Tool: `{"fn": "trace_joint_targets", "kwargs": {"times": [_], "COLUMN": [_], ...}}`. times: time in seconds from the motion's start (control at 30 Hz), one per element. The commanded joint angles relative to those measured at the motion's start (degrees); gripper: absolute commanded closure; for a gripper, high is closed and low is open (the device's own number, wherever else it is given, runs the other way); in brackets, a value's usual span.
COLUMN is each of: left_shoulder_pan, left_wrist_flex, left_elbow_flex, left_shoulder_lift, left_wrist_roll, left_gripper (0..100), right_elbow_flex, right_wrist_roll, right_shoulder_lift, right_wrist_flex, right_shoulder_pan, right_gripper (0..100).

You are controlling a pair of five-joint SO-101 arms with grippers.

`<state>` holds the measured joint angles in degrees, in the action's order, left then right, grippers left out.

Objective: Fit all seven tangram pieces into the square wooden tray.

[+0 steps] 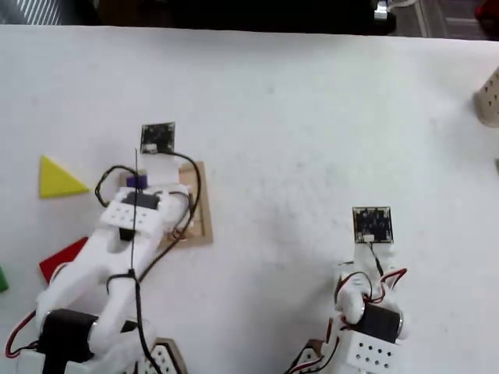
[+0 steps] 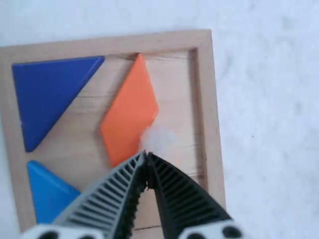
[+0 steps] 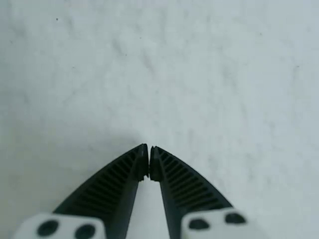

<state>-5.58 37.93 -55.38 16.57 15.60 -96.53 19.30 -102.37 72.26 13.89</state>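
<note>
The square wooden tray (image 2: 205, 99) holds a dark blue triangle (image 2: 47, 92), an orange parallelogram (image 2: 128, 113) and a light blue triangle (image 2: 47, 191). My left gripper (image 2: 147, 162) hangs shut and empty over the tray, its tips at the near end of the orange piece. From above, the left arm (image 1: 132, 214) covers most of the tray (image 1: 204, 222). A yellow triangle (image 1: 56, 179) and a red piece (image 1: 62, 259) lie on the table left of the tray. My right gripper (image 3: 149, 152) is shut over bare white table, and its arm (image 1: 373, 234) sits at the lower right.
A green piece (image 1: 2, 279) peeks in at the left edge. A perforated wooden object (image 1: 489, 97) stands at the far right edge. Wooden arm bases (image 1: 168, 357) sit at the front edge. White table stretches between the two arms.
</note>
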Motion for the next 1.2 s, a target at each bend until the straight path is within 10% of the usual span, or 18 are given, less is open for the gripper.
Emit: {"fn": "trace_joint_targets", "kwargs": {"times": [0.0,0.57,1.17], "left_shoulder_pan": [-0.8,14.4,7.9], "left_wrist_flex": [-1.5,-4.5,0.6], "left_elbow_flex": [-0.1,3.5,6.4], "left_shoulder_lift": [2.3,2.2,-9.0], "left_wrist_roll": [-0.3,-0.2,-0.7], "left_gripper": [98,98,98], "right_elbow_flex": [-0.4,-0.4,-0.4], "right_wrist_roll": [0.5,0.5,0.5], "right_shoulder_lift": [-0.7,-0.7,-0.7], "right_wrist_flex": [0.3,0.3,0.3], "right_shoulder_pan": [0.3,0.3,0.3], "right_gripper": [98.1,98.1,98.1]}}
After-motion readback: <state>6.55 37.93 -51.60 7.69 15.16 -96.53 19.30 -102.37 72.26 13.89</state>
